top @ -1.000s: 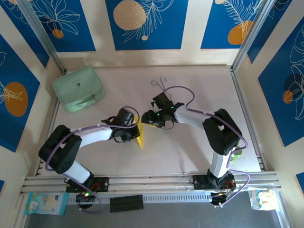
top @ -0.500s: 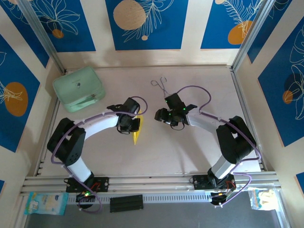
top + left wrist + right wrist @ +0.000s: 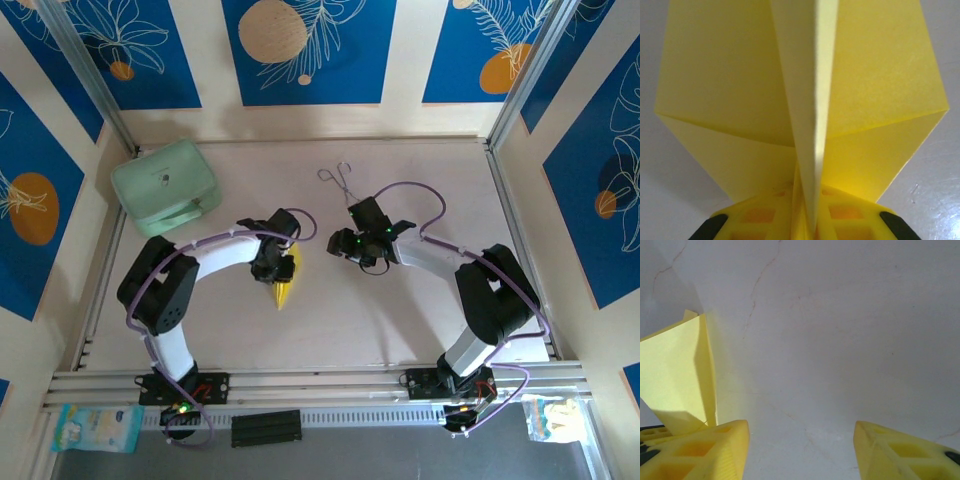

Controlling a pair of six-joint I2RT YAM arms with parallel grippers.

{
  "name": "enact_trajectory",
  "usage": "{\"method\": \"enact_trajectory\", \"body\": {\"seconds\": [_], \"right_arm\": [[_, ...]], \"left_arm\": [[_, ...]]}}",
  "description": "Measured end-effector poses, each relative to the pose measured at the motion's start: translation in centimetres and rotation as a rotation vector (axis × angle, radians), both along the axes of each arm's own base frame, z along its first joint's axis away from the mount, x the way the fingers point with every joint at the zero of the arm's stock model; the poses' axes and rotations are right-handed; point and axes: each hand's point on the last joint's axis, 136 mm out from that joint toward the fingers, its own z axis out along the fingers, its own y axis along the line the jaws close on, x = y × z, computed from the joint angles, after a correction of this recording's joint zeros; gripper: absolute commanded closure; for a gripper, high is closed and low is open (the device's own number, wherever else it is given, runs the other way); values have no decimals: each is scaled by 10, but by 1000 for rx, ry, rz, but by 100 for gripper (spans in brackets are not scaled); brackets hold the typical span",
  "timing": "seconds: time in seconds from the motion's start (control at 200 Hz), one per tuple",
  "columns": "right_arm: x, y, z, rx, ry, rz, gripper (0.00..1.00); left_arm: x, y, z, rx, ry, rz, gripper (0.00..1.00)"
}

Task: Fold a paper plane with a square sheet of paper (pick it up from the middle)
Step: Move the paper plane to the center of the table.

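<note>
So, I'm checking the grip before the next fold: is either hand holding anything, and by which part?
The left hand pinches the paper plane by its raised centre fold; the right hand is open and empty.

place: robot lab cell | signs: aluminium rails [image 3: 320, 380], printed blue panels [image 3: 310, 50]

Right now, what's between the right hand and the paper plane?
Nothing: bare table separates the right hand from the paper plane, seen from the top view.
</note>
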Motion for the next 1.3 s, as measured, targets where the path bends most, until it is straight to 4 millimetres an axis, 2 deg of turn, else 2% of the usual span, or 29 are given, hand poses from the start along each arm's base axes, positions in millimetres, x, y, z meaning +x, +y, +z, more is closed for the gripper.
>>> {"method": "enact_trajectory", "body": {"seconds": [0.31,0.565,0.68,0.85,1.0,1.096,1.301], "right_arm": [[-1,1,0,6,6,-3,43],[1,-2,0,6,8,-13,43],[0,-10,-1,2,9,-30,42],[0,-28,7,-1,-19,-70,38],[0,-45,16,-7,-57,-103,36],[-4,-54,16,-9,-61,-116,36],[-9,-64,11,-13,-47,-132,36]], "left_arm": [[-4,-6,-8,25,9,-5,86],[1,-7,-5,40,-7,12,95],[8,-8,1,51,-35,23,96],[34,-18,26,35,-122,17,96],[70,-37,50,0,-205,7,95],[90,-48,46,-2,-217,4,94],[124,-55,15,25,-187,26,92]]}}
